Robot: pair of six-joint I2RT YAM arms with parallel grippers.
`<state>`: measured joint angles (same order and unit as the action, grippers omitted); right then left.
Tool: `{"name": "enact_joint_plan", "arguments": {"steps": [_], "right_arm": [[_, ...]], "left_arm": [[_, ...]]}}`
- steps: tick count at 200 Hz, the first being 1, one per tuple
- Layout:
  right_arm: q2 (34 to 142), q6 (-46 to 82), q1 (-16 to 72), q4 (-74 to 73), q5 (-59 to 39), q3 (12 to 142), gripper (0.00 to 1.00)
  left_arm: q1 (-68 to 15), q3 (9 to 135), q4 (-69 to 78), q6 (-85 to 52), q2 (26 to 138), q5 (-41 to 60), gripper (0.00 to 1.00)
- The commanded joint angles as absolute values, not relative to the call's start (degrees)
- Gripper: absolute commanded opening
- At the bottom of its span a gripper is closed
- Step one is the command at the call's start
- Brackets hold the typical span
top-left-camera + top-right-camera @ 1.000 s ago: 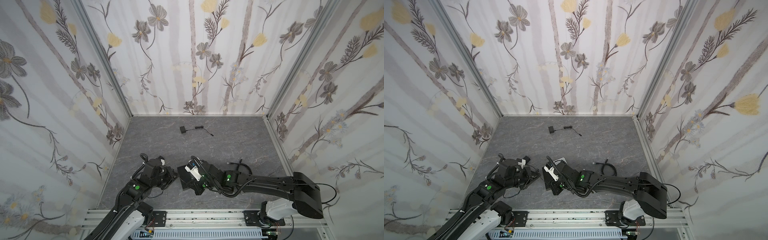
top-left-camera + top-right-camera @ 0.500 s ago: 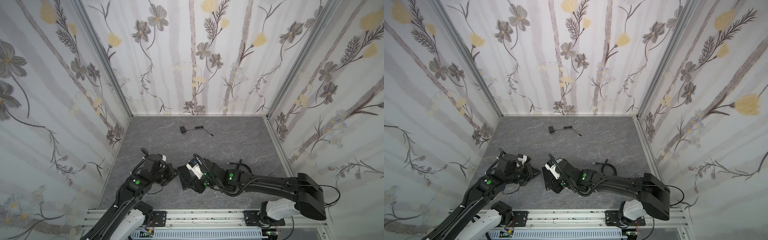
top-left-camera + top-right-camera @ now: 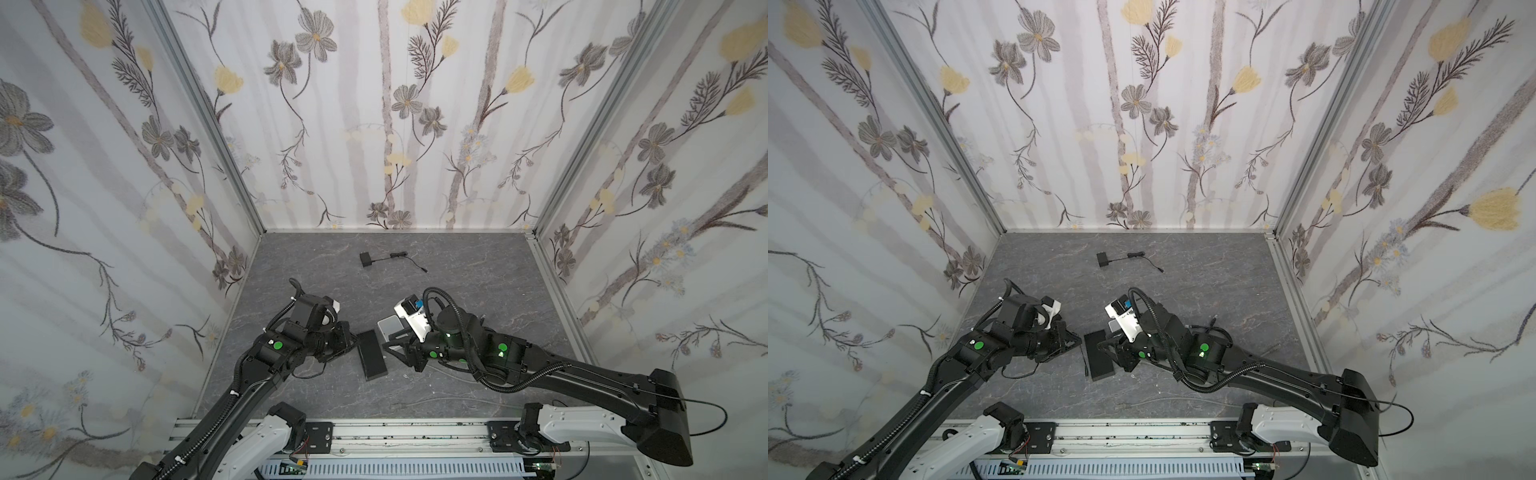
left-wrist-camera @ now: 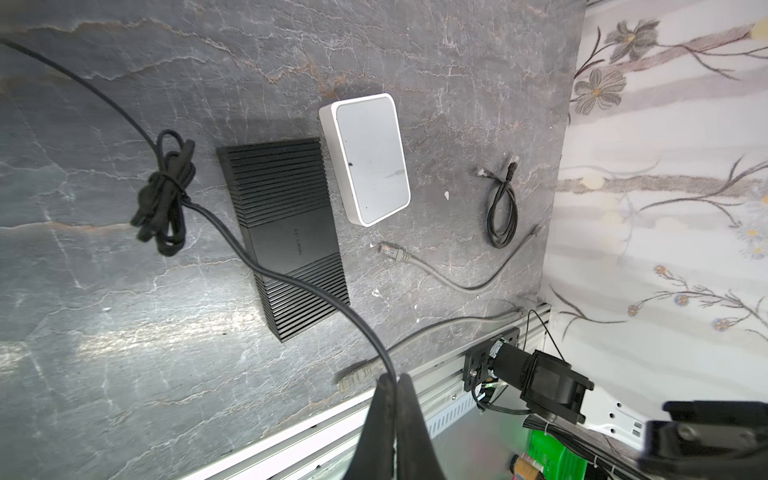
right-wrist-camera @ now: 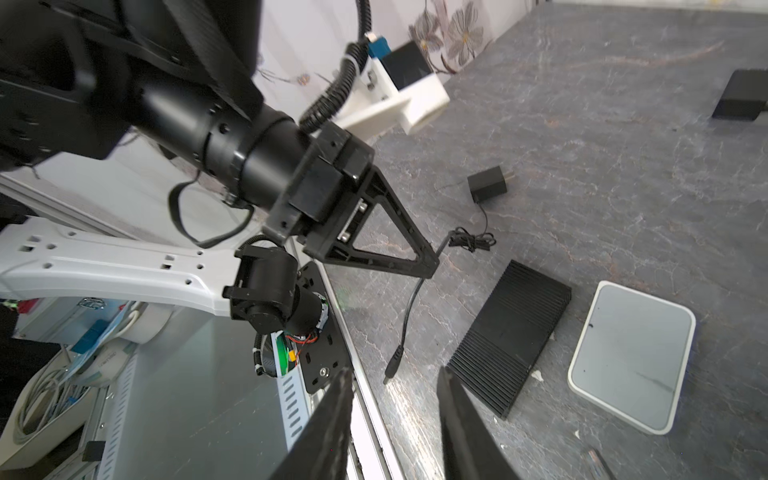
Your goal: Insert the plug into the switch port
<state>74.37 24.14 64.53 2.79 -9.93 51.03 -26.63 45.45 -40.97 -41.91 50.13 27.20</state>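
My left gripper (image 4: pixel 394 378) is shut on a thin black cable (image 4: pixel 291 274), and it shows side-on in the right wrist view (image 5: pixel 432 266). The plug (image 5: pixel 392 368) is a black barrel tip hanging from that cable just above the floor, also visible in a top view (image 3: pixel 1086 370). My right gripper (image 5: pixel 395 372) stands open just short of the plug, with nothing between its fingers. The white box (image 3: pixel 390 326) (image 4: pixel 365 158) (image 5: pixel 631 357) lies flat beside a black ribbed box (image 3: pixel 372 359) (image 4: pixel 286 237). The switch port on its thin side face does not show.
The held cable runs through a tied bundle (image 4: pixel 164 195) to a black adapter (image 5: pixel 486 187). A grey network cable (image 4: pixel 399 255) and a short black looped cable (image 4: pixel 503 208) lie near the white box. Another adapter (image 3: pixel 366 259) sits at the back. The aluminium rail (image 3: pixel 395 428) borders the front.
My right gripper has gone from shut to open. The left gripper has stayed shut on the cable and has shifted slightly away from the front rail.
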Motion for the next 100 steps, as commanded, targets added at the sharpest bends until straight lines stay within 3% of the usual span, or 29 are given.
{"name": "enact_joint_plan", "arguments": {"steps": [1, 14, 47, 79, 100], "right_arm": [[70.7, 25.4, 64.4, -5.1, -5.6, 48.2, 0.38], [68.9, 27.4, 64.1, -8.0, -2.9, 45.3, 0.42], [68.6, 35.2, 62.4, -15.9, -2.8, 37.6, 0.34], [73.6, 38.3, 61.0, -17.3, -7.4, 38.1, 0.33], [80.4, 35.1, 60.9, -13.6, -16.3, 42.3, 0.38]], "left_arm": [[-26.6, 47.9, -44.6, -34.8, 51.4, 27.2, 0.00], [-26.6, 48.8, -46.0, -31.8, 52.1, 26.4, 0.00], [-26.7, 49.0, -46.3, -27.9, 53.0, 26.4, 0.00], [-26.6, 49.6, -46.9, -26.9, 52.7, 27.4, 0.00], [-26.6, 49.2, -46.6, -26.9, 51.7, 27.3, 0.00]]}}
